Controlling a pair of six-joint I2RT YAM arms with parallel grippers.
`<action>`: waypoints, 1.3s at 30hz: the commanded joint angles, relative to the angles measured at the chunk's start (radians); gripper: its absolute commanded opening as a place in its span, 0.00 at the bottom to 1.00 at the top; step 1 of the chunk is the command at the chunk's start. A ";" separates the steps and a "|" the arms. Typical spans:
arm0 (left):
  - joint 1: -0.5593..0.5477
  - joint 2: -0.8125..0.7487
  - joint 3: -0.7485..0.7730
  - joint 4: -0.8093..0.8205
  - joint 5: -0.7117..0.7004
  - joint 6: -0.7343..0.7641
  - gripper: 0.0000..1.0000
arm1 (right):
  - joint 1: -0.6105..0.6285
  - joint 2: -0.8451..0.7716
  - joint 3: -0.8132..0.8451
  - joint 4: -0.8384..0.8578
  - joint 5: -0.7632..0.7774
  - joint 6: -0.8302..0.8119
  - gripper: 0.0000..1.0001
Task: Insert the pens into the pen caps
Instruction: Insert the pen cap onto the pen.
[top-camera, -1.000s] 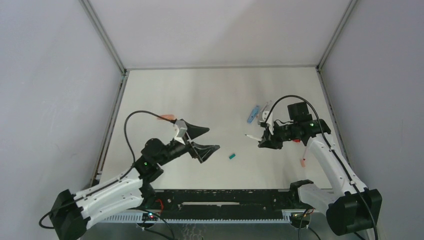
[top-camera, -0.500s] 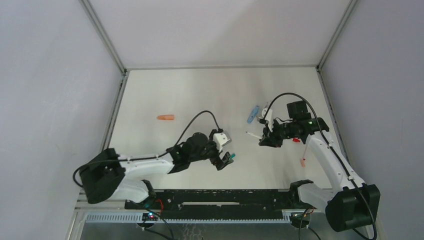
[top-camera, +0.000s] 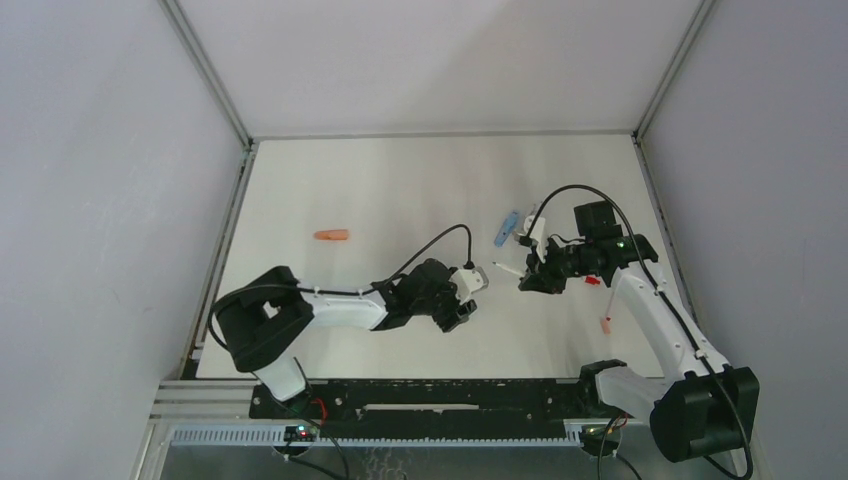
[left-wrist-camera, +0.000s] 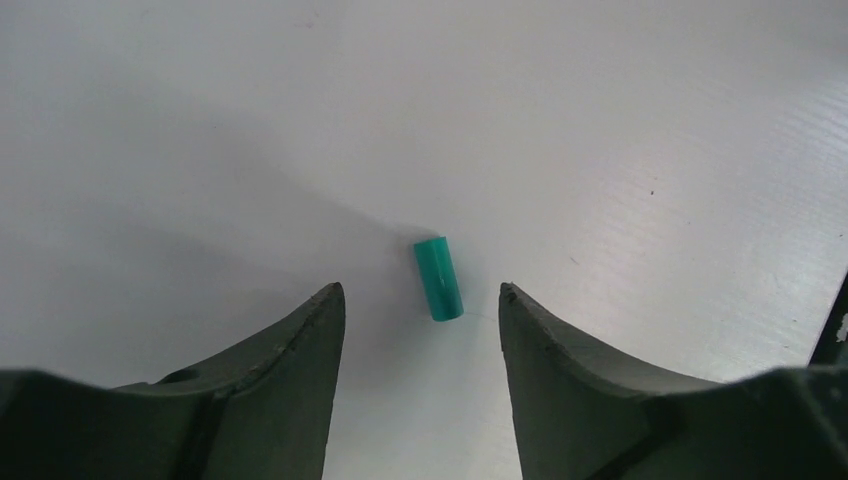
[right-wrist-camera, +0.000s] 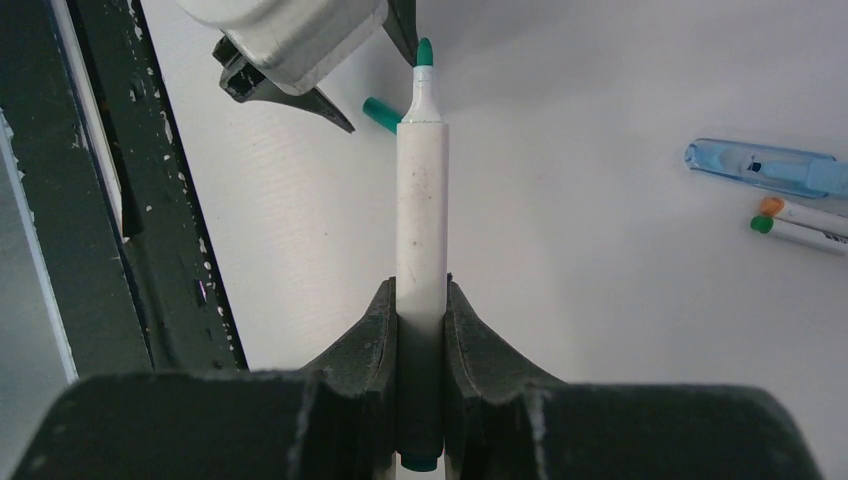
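Leftmost, item one: salmon-orange pen cap (top-camera: 331, 235), lying alone on the white worktop (top-camera: 400, 180), well apart from both arms. Item two: left gripper (left-wrist-camera: 420, 290), lowered close to the worktop near its middle, released, its jaws standing apart with nothing between them but the surface and a cap. Item three: teal pen cap (left-wrist-camera: 438, 278), a short tube lying flat between the two dark fingers (left-wrist-camera: 300, 340), slightly nearer the right-hand one in the wrist view and touching neither; in the overhead view the gripper hides it. Item four: right gripper (right-wrist-camera: 421, 300), raised above the worktop and clenched on a white-barrelled pen (right-wrist-camera: 422, 200), grasped near its rear end, the teal tip pointing out toward the left gripper. Item five: light blue pen cap (right-wrist-camera: 765, 166), longer than the rest, lying flat beyond the right gripper. Items six and seven: orange-tipped pen (right-wrist-camera: 810, 214) and green-tipped pen (right-wrist-camera: 805, 236), side by side just beside the blue cap, cut off by the picture edge. Item eight: small pink piece (top-camera: 606, 322) by the right arm, too small to identify.
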 joint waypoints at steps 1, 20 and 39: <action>-0.004 0.035 0.055 -0.013 0.019 -0.021 0.59 | -0.008 0.002 0.006 0.015 -0.006 0.012 0.00; -0.009 0.138 0.099 -0.132 -0.003 -0.043 0.21 | -0.014 0.008 0.006 0.013 -0.010 0.014 0.00; -0.014 0.107 0.101 -0.240 -0.066 -0.038 0.05 | -0.028 0.004 0.006 0.007 -0.020 0.010 0.00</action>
